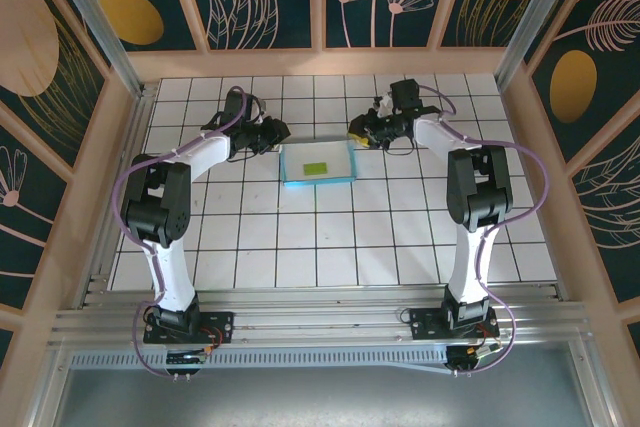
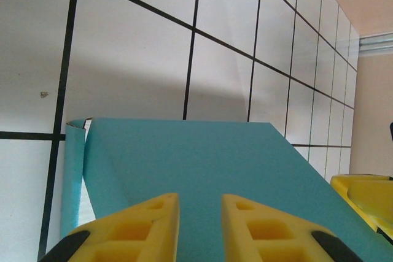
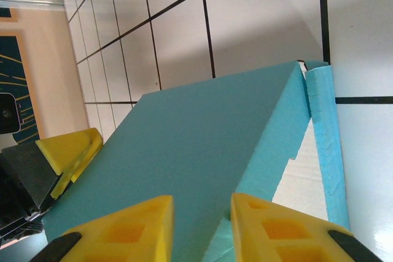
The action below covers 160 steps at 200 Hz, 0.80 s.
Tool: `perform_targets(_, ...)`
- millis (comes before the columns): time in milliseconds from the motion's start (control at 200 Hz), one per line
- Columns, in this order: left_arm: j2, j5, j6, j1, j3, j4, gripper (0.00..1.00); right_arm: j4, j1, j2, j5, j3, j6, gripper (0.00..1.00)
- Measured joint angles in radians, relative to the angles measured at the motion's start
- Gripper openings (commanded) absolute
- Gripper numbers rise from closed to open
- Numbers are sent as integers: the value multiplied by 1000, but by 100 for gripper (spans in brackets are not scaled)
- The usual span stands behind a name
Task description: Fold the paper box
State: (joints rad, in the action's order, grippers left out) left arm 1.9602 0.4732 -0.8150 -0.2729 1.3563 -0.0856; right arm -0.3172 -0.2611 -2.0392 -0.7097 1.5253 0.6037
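The paper box (image 1: pixel 318 163) lies mid-table, teal outside and white inside. A lime-green block (image 1: pixel 319 168) rests in it. My left gripper (image 1: pixel 284 135) is at the box's far left corner and my right gripper (image 1: pixel 353 132) at its far right corner. In the left wrist view the gripper (image 2: pixel 199 197) hovers over a broad teal panel (image 2: pixel 202 151), jaws a little apart, nothing pinched. The right wrist view shows the same: the gripper (image 3: pixel 201 198) has a narrow gap over the teal panel (image 3: pixel 184 139), its right finger at the folded edge, beside the white inside (image 3: pixel 307 179).
The table (image 1: pixel 330 237) is white tile with black grid lines, walled by wooden panels. An aluminium rail (image 1: pixel 320 312) runs along the near edge by the arm bases. The opposite gripper's yellow finger (image 2: pixel 362 191) shows past the panel's end.
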Motion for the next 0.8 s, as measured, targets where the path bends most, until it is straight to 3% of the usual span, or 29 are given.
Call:
perform_targets(405, 9, 12, -9, 0, -17, 22, 22, 78, -22, 0, 2, -85, 58, 25)
perform_targets(646, -3, -104, 38, 0, -21, -21, 40, 97, -27, 0, 31, -116, 56, 26)
perform_targets(801, -42, -162, 69, 0, -24, -47, 45, 97, -28, 12, 60, -118, 40, 31)
